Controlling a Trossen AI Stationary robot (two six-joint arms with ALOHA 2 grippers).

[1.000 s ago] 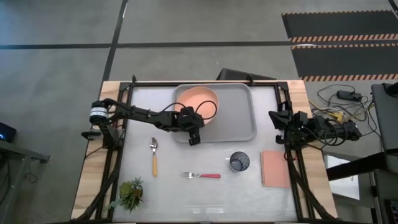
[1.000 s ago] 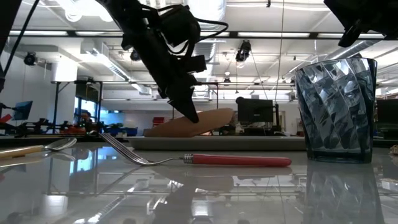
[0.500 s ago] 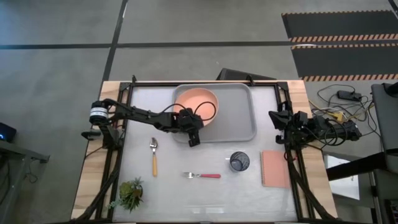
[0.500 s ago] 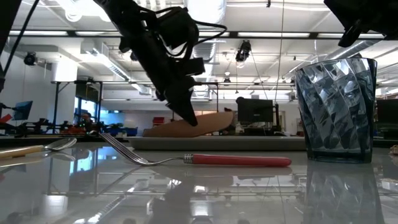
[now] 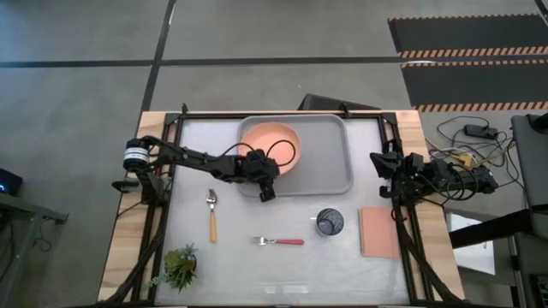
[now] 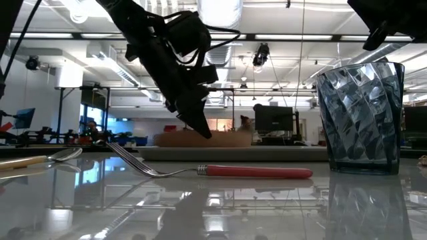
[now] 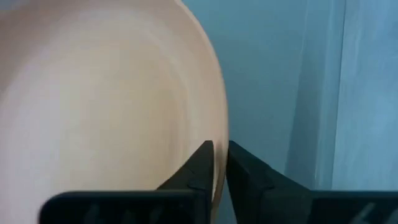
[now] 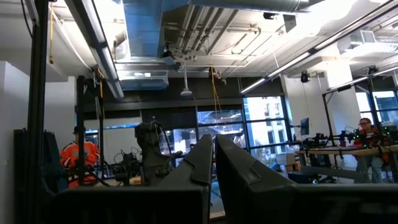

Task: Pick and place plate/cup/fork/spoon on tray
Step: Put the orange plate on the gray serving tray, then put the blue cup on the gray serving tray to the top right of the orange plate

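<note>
1. The round salmon-orange plastic plate (image 5: 271,139) lies in the left end of the large light grey rectangular tray (image 5: 330,162), which sits at the far middle of the white surface (image 5: 257,265).
2. The left gripper (image 5: 266,190) hangs over the tray's near-left corner, beside the plate's near edge. In the left wrist view its fingers (image 7: 198,165) are nearly together, with the plate's rim in the thin gap between them.
3. The right gripper (image 5: 379,171) waits at the right edge of the surface, fingers closed on nothing.
4. The small dark blue-grey translucent cup (image 5: 330,222) stands on the surface near the tray's near-right corner, just left of a flat pink-brown rectangular pad (image 5: 378,231).
5. The red-handled fork (image 5: 278,241) lies left of the cup.
6. The orange-handled spoon (image 5: 212,215) lies farther left, well apart from the tray.
</note>
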